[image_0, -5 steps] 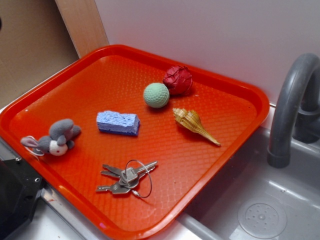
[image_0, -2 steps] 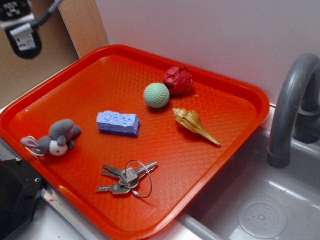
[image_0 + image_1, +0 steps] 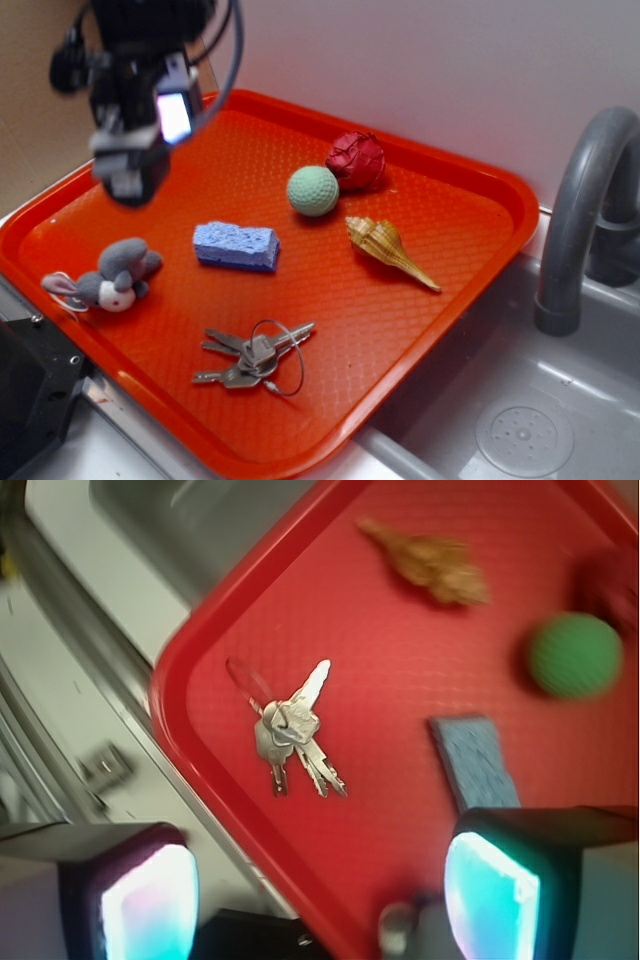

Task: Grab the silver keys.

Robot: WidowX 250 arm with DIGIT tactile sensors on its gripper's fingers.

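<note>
Silver keys (image 3: 255, 357) lie flat on the red tray (image 3: 470, 250), near its front edge, fanned out on a thin wire ring. In the wrist view the same bunch (image 3: 290, 730) sits close to the tray's rim, with nothing touching it.

Gripper (image 3: 135, 150) position: high in the exterior view, over the tray's far left corner, well apart from the keys. It appears blurred. The wrist view shows both fingers at the bottom corners of the picture, set wide apart — the jaws stand open and hold nothing. The fingertips (image 3: 150, 900) show a pale glowing face.

Other items on the tray:
- Blue sponge (image 3: 236, 246) — left of centre, between the gripper and the keys, lying flat.
- Grey plush toy (image 3: 108, 277) — near the left edge, beside the sponge but apart from it.
- Green ball (image 3: 313, 190) — towards the back, just beside a dark red ball (image 3: 356, 160); whether the two touch cannot be told.
- Tan seashell (image 3: 385, 248) — right of centre, pointed end towards the sink.

A grey sink (image 3: 520, 420) adjoins the tray on the right, with a curved grey tap (image 3: 580, 210) standing over it. A white wall (image 3: 450, 70) runs behind the tray.
</note>
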